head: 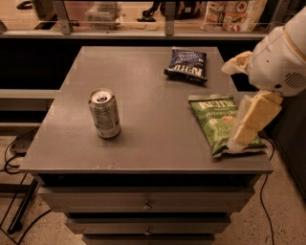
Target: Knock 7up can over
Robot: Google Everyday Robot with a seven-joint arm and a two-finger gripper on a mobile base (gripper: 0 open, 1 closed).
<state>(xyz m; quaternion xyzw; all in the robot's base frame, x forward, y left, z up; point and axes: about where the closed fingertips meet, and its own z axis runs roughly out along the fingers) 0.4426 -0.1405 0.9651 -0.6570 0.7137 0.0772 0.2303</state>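
Note:
The 7up can (104,114), silvery-grey with a shiny pull-tab top, stands upright on the left half of the grey table (148,148). My gripper (240,138) is at the right edge of the view, hanging from a white arm (282,52). It points down over the right edge of the green chip bag (219,119). It is far to the right of the can and touches nothing of it.
A dark blue chip bag (187,64) lies at the table's far right. The green bag lies flat at the right front. Drawers (146,206) sit below the tabletop. Cables (12,153) run on the floor at left. A shelf with goods (229,12) stands behind.

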